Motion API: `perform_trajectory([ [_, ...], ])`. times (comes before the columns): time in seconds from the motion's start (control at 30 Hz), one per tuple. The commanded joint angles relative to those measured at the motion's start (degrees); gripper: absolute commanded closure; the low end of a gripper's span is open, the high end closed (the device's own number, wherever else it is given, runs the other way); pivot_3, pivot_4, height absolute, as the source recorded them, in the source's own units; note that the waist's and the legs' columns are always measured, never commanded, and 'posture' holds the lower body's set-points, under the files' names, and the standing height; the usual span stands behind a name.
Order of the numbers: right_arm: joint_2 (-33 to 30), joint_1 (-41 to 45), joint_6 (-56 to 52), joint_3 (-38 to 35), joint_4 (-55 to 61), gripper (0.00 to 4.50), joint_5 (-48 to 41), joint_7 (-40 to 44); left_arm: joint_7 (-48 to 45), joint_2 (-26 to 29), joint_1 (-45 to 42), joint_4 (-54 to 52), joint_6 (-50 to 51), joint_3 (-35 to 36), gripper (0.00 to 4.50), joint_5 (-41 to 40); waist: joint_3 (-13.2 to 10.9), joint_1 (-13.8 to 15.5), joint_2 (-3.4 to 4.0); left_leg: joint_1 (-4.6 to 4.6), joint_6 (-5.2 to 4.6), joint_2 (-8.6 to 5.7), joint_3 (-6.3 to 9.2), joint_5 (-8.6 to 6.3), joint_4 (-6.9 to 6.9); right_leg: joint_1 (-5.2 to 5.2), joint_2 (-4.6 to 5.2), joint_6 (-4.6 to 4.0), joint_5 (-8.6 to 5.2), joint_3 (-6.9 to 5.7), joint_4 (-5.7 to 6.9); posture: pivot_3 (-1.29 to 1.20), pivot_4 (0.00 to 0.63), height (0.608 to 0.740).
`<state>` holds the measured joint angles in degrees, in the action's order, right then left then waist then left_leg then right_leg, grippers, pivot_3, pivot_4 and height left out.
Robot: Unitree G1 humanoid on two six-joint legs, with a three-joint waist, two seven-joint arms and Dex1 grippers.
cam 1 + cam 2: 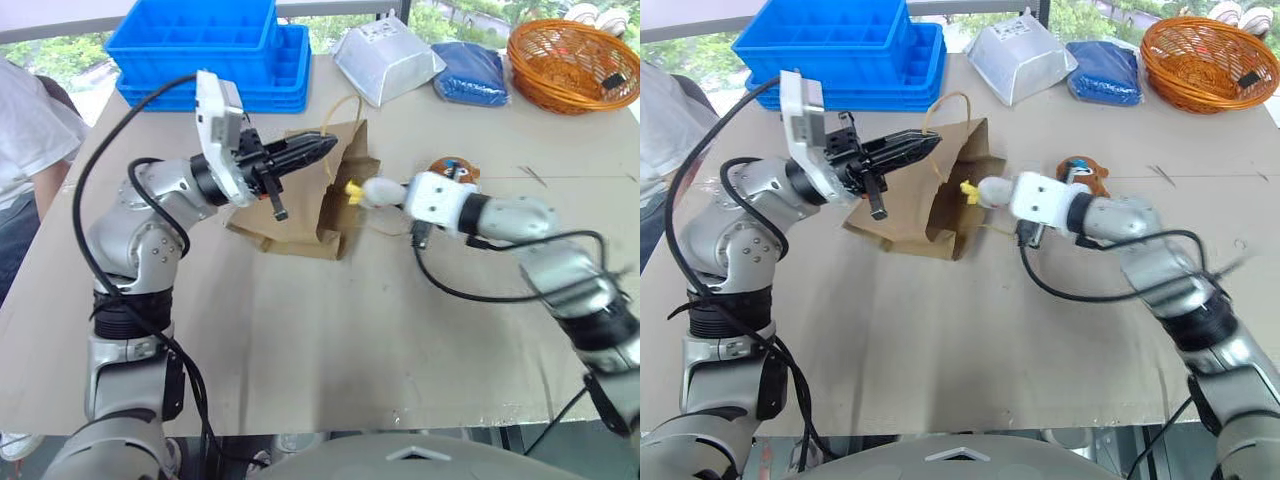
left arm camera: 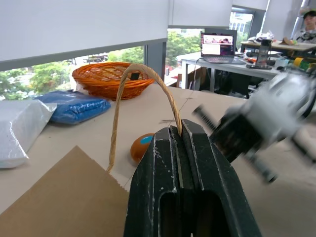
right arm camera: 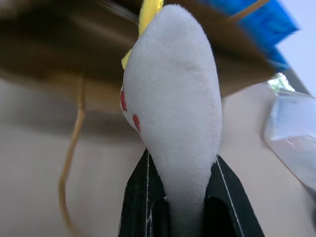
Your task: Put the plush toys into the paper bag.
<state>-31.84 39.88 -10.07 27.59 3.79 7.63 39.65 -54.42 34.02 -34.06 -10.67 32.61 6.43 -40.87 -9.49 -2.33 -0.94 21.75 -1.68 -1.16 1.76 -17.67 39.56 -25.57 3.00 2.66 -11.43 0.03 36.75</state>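
Between the two arms, near the middle of the worktop (image 1: 300,340), lies the brown paper bag (image 1: 310,215) with its mouth raised. The left fingers (image 1: 318,150) are pressed together on one tan cord handle (image 2: 143,74) and hold that side of the bag up. Just beside them, at the bag's mouth, the right fingers (image 3: 148,197) pinch the white plush toy (image 3: 173,108), which sticks out past their tips; a yellow bit (image 1: 352,188) at its far end touches the bag's edge, and small red marks show on its side. Behind the right fingers, the round brown plush toy (image 1: 452,168) lies on the worktop, apart from the bag. Farther beyond the fingers stand blue bins (image 1: 215,50), a white pouch (image 1: 385,60), a blue packet (image 1: 470,72) and an orange wicker basket (image 1: 570,65).
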Motion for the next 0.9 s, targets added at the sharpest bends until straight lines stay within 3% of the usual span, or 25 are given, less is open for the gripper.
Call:
perform_trajectory([
  [0.03, 5.13, 6.21, 13.99, 4.18, -9.23, 4.48, 5.30, -0.19, -0.09, -0.37, -0.21, -2.75, 0.40, 0.13, 4.50, -1.58, 0.01, -0.17, -0.03, -0.02, 0.00, 0.01, 0.02, 0.00, 0.00, 0.00, 0.01, 0.00, 0.00, -0.01, 0.03, 0.00, 0.150, 0.740],
  [0.17, 11.58, 12.93, 27.07, 8.97, -20.37, 4.48, 8.29, 2.97, -0.30, -0.44, 1.58, -3.91, 0.38, -0.35, 4.50, -1.06, 0.01, -0.12, -0.03, 0.01, 0.04, 0.08, 0.17, 0.01, -0.14, -0.11, 0.02, -0.01, 0.00, -0.12, 0.05, 0.00, 0.150, 0.740],
  [0.23, 12.75, 12.88, 29.81, 9.05, -22.25, 3.77, 7.04, 5.61, -0.30, -0.20, 2.49, -4.43, 0.01, -0.38, 4.50, -0.60, 0.01, 0.10, -0.03, 0.04, 0.05, 0.07, 0.22, 0.00, -0.15, -0.10, 0.05, -0.02, 0.00, -0.15, 0.04, 0.00, 0.150, 0.740],
  [0.3, 12.77, 11.97, 32.35, 7.35, -21.80, 3.04, 8.76, 2.46, -0.44, 0.37, 3.80, -5.17, -0.84, -0.21, 4.50, 0.21, 0.01, 0.34, -0.03, 0.06, 0.05, 0.01, 0.30, 0.00, -0.13, -0.08, 0.13, -0.01, 0.01, -0.20, 0.04, 0.00, 0.150, 0.740],
  [0.4, 10.52, 9.27, 31.61, 3.67, -16.50, 1.49, 8.35, 1.65, 0.31, 0.88, 5.72, -5.96, -1.02, 0.91, 4.50, 0.25, 0.01, 0.58, -0.03, 0.08, 0.05, -0.07, 0.29, 0.00, -0.11, -0.08, 0.20, -0.01, 0.01, -0.17, 0.02, 0.00, 0.150, 0.740],
  [0.5, 7.28, 4.46, 23.43, -1.02, -6.25, 1.49, 1.11, 6.93, 1.03, 1.19, 7.31, -6.43, -1.23, 1.81, 4.50, 0.25, 0.01, 0.68, -0.03, 0.10, 0.07, -0.07, 0.31, 0.01, -0.11, -0.09, 0.19, -0.01, 0.01, -0.18, 0.02, 0.00, 0.150, 0.740],
  [0.63, 3.08, -2.51, 4.69, -8.54, 9.71, 1.49, -11.92, 12.06, 1.81, 1.28, 8.55, -6.78, -1.95, 2.13, 4.50, 0.51, 0.00, 0.83, -0.01, 0.07, 0.06, 0.01, 0.34, 0.01, -0.11, -0.08, 0.17, -0.02, 0.00, -0.17, 0.07, 0.00, 0.150, 0.740],
  [0.7, 0.33, -5.34, 0.52, -11.39, 13.93, 1.49, -13.67, 12.75, 2.17, 1.01, 8.44, -6.32, -2.39, 2.31, 4.50, 0.63, 0.00, 1.01, -0.01, 0.07, 0.05, 0.04, 0.32, 0.01, -0.10, -0.08, 0.17, -0.02, 0.00, -0.16, 0.08, 0.00, 0.150, 0.740],
  [0.8, -0.63, -8.46, -7.29, -15.14, 17.24, 1.49, -16.06, 10.19, 2.70, 0.57, 8.48, -6.07, -2.72, 2.30, 4.50, 0.63, 0.01, 1.22, -0.02, 0.02, 0.04, 0.03, 0.19, 0.01, -0.09, -0.04, 0.14, -0.02, 0.00, -0.13, 0.06, 0.00, 0.150, 0.740],
  [0.9, -1.83, -8.46, -19.58, -21.12, 10.04, 1.49, -10.54, 0.67, 2.34, 0.55, 9.04, -6.59, -3.63, 1.66, 4.50, 1.30, 0.01, 1.39, -0.02, 0.01, 0.04, 0.03, 0.16, 0.01, -0.09, -0.02, 0.12, -0.02, 0.00, -0.11, 0.06, 0.00, 0.150, 0.740],
])
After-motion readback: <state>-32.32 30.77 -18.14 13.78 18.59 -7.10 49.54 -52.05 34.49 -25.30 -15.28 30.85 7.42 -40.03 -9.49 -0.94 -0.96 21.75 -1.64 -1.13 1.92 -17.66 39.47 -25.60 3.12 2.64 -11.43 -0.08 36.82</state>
